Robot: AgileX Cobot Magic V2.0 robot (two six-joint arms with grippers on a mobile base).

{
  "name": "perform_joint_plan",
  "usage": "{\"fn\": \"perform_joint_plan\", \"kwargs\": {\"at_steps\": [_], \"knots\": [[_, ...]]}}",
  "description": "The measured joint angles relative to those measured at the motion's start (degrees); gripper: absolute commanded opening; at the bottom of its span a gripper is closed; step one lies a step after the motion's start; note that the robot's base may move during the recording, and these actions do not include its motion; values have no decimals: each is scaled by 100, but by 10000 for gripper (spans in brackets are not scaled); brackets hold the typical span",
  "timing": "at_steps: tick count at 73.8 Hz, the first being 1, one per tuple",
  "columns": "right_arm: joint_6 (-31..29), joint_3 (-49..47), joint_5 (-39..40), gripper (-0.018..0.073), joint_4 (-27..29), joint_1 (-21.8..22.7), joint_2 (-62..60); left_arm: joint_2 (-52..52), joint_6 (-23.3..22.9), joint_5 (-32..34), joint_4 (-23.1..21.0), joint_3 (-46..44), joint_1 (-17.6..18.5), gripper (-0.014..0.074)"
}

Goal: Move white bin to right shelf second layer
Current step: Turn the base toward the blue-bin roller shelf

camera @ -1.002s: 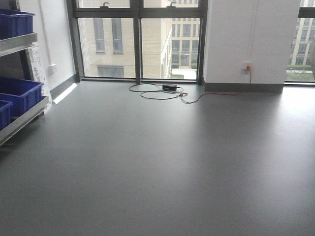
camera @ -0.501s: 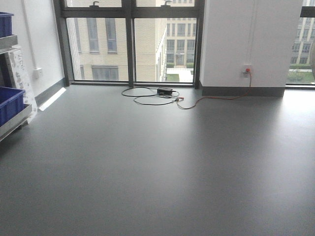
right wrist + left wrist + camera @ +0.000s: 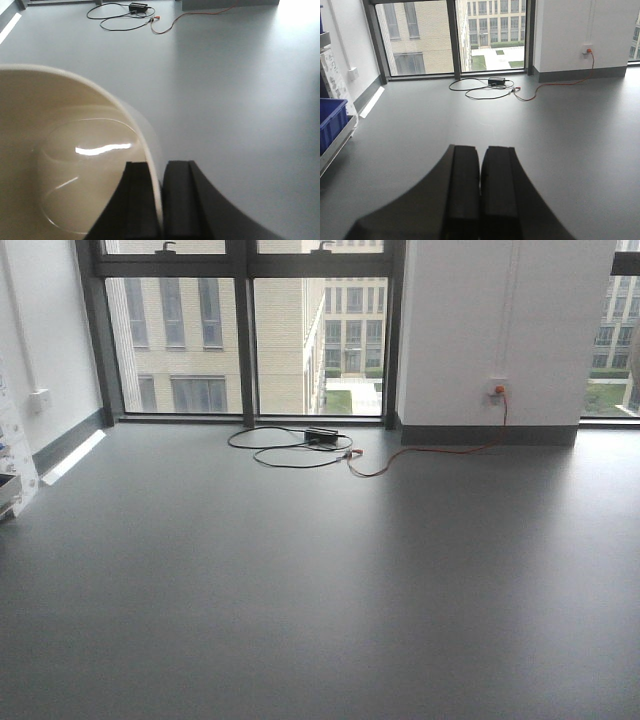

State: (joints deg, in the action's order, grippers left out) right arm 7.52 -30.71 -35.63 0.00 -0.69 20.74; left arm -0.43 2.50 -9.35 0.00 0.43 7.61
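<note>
The white bin, a glossy cream tub, fills the lower left of the right wrist view, carried above the grey floor. My right gripper is shut on its rim, one black finger inside the wall and one outside. In the left wrist view my left gripper is shut with its pads pressed together and nothing between them. The right shelf second layer is out of view. Neither gripper shows in the front view.
A rack with a blue crate stands at the left edge of the left wrist view. A black cable and power brick lie on the floor by the window. An orange cord runs to a wall socket. Grey floor stretches ahead.
The front view has swung to the right: the blue crates and rack have slid out of the left edge, and the window and cable have shifted left and look nearer.
</note>
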Motion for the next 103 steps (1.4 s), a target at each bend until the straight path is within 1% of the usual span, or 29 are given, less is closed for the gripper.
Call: {"fn": "perform_joint_plan", "kwargs": {"at_steps": [103], "knots": [[0,0,0,47,0,0,0,0,0,0,0,0,0,85]]}}
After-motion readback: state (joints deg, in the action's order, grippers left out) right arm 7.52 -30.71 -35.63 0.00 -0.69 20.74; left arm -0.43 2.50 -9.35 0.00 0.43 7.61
